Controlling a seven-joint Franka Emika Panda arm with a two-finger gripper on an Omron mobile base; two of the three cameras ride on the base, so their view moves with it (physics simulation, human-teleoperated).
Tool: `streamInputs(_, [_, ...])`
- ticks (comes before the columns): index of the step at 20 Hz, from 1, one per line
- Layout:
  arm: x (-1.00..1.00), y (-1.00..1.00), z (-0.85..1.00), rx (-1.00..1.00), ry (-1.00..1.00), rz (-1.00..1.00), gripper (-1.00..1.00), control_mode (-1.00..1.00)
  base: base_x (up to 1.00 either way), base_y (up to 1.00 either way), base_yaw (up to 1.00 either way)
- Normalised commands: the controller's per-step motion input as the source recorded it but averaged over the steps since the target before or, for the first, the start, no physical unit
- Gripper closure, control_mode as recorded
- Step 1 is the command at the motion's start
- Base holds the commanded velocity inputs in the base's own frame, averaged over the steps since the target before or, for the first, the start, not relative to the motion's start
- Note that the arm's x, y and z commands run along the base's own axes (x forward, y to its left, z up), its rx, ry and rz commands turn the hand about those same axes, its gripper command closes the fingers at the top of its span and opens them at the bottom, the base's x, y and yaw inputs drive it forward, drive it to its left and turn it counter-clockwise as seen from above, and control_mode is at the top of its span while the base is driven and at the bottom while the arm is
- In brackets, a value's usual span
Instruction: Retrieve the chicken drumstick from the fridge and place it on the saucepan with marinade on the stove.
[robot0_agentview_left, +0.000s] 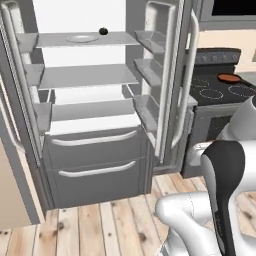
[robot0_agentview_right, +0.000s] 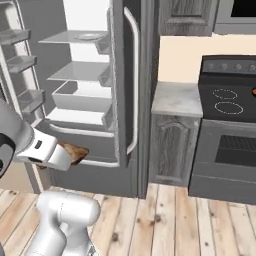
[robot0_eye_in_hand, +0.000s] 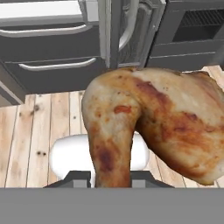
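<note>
My gripper (robot0_eye_in_hand: 113, 180) is shut on the chicken drumstick (robot0_eye_in_hand: 153, 122), a lumpy golden-brown piece that looms large in the hand view, above the wooden floor. In the right base view the gripper (robot0_agentview_right: 66, 155) holds the drumstick (robot0_agentview_right: 76, 152) low, in front of the fridge's bottom drawers. The fridge (robot0_agentview_left: 92, 150) stands with both doors open, its white inside and grey shelves showing. On the black stove (robot0_agentview_left: 220, 90) to the right sits the saucepan (robot0_agentview_left: 230, 78) with orange-red marinade; a sliver of the saucepan (robot0_agentview_right: 254, 91) shows at the right base view's edge.
A pale plate (robot0_agentview_left: 82, 38) and a small dark round fruit (robot0_agentview_left: 103, 31) lie on the top shelf. The open right fridge door (robot0_agentview_right: 125, 75) stands between fridge and stove. A grey counter cabinet (robot0_agentview_right: 176, 100) sits left of the stove (robot0_agentview_right: 227, 100), under a wall cabinet.
</note>
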Motion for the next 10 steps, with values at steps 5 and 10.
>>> streamInputs(5, [0.00,0.00,0.00,0.00,0.00,0.00,1.00,1.00,0.18,-1.00,0.16])
streamInputs(10, [0.00,0.00,0.00,0.00,0.00,0.00,1.00,1.00,0.38,-1.00,0.11])
